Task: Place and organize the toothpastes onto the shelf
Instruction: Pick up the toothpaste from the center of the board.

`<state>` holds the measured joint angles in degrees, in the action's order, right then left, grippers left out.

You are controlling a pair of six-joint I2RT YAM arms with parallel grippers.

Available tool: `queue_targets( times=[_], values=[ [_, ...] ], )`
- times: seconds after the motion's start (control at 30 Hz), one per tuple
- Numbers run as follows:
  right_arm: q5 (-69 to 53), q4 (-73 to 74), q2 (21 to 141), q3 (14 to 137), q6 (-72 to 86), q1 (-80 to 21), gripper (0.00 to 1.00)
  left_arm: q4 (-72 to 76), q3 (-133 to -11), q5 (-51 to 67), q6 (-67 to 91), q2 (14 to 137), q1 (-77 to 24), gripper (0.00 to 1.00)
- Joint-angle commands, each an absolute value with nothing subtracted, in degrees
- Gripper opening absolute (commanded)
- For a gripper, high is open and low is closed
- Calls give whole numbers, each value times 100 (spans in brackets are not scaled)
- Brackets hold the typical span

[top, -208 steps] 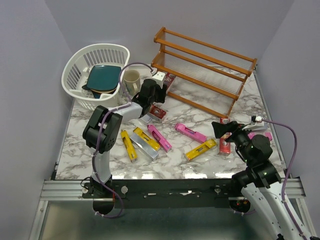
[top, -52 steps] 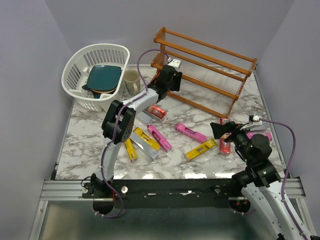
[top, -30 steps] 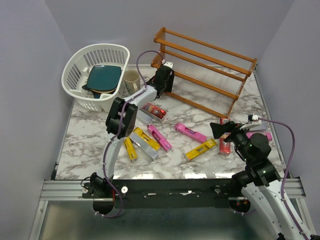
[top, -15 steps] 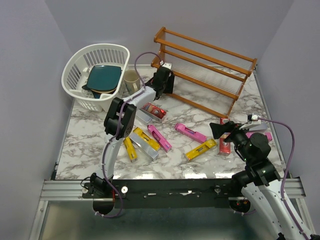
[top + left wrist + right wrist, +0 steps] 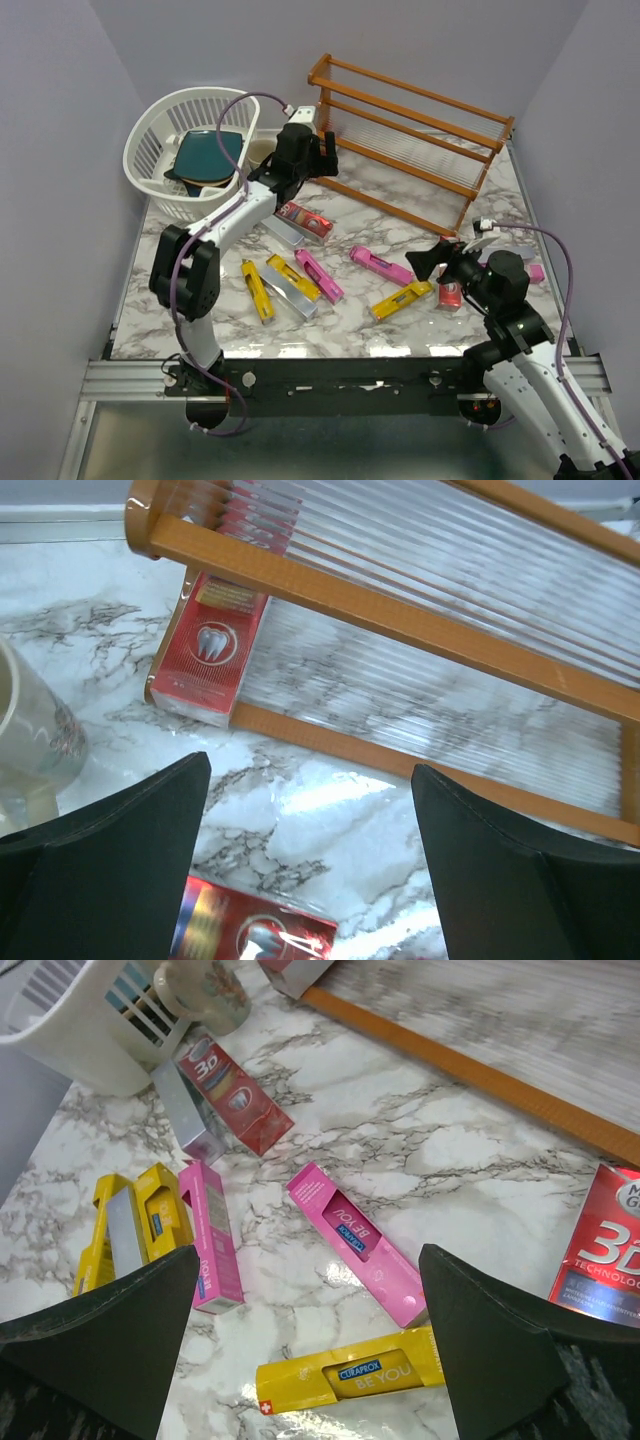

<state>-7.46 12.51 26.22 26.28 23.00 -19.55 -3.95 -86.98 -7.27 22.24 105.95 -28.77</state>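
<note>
The shelf (image 5: pixel 412 132) stands at the back right, its slatted rails (image 5: pixel 400 620) filling the left wrist view. One red toothpaste (image 5: pixel 210 645) lies at the left end of its lowest tier. My left gripper (image 5: pixel 325 162) (image 5: pixel 310 770) is open and empty just in front of that end. More toothpastes lie loose on the marble: red (image 5: pixel 306 220), silver (image 5: pixel 283 231), yellow (image 5: pixel 257 291), pink (image 5: pixel 320 276), pink (image 5: pixel 380 265) (image 5: pixel 365 1243), yellow (image 5: pixel 400 298) (image 5: pixel 350 1380) and red (image 5: pixel 450 292). My right gripper (image 5: pixel 432 263) (image 5: pixel 310 1250) hovers open above the pink and yellow ones.
A white basket (image 5: pixel 150 150) holding a teal dish sits at the back left. A beige mug (image 5: pixel 30 740) stands between it and the shelf, close to my left gripper. Another pink carton (image 5: pixel 535 272) lies by the table's right edge.
My left gripper has opened and risen from the shelf's end, leaving the red toothpaste on the lowest tier. The right arm shifted slightly and stays open.
</note>
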Motion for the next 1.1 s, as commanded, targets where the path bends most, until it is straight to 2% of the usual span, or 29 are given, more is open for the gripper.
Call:
queue_targets(
  times=[0.0,0.4,0.53,0.7,1.07],
  values=[
    [-1317,1222,2926,2839,2127,-1995,100,-281,-7806,-852,2671,9792,-2918,99],
    [-1486,1239,3515,2857,2127,-1995,100,-870,-5925,-1950,3427,8184,-2927,99],
    [-1433,1222,3595,2839,2127,-1986,100,-940,-5538,-2310,4138,8051,-3119,99],
    [-1450,1143,3718,2865,2118,-1995,100,-1440,-5949,-3189,4858,8567,-3892,99],
    [-1301,1151,3410,2663,2048,-1995,100,-3110,-7961,-3937,6063,10457,-4368,99]
  ],
)
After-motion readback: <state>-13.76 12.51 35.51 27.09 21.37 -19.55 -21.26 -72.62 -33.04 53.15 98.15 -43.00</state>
